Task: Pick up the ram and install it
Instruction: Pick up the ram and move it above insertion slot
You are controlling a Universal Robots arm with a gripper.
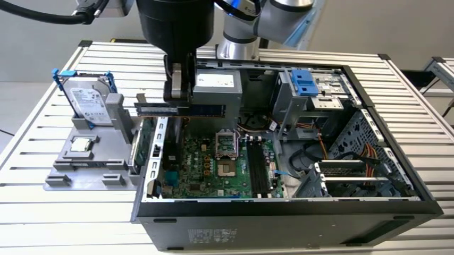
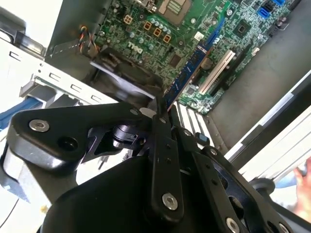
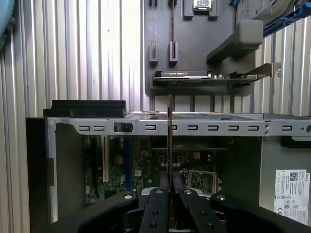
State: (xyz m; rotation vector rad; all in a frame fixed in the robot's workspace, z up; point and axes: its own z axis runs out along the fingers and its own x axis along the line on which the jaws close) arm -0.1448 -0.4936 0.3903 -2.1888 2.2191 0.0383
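Ram (image 1: 207, 110): held level in the air, across the rim of the open case (image 1: 284, 226).
Gripper (image 1: 179, 99): clamped on the ram's 2 flat faces, about mid-length.
Memory slots (image 1: 259, 171): on the motherboard (image 1: 202, 164), toward 4 o'clock from the ram in the exterior view, well apart.
Desk (image 1: 57, 218): carries the case.
Risk: a low pass could likely catch the rim; a tilted ram might jam or bend in a slot.

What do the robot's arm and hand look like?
The arm is silver-grey and rounded, with a blue ring at a joint. A thick black cable runs near it. The hand is black: a round body and flat linked fingers with silver screws.
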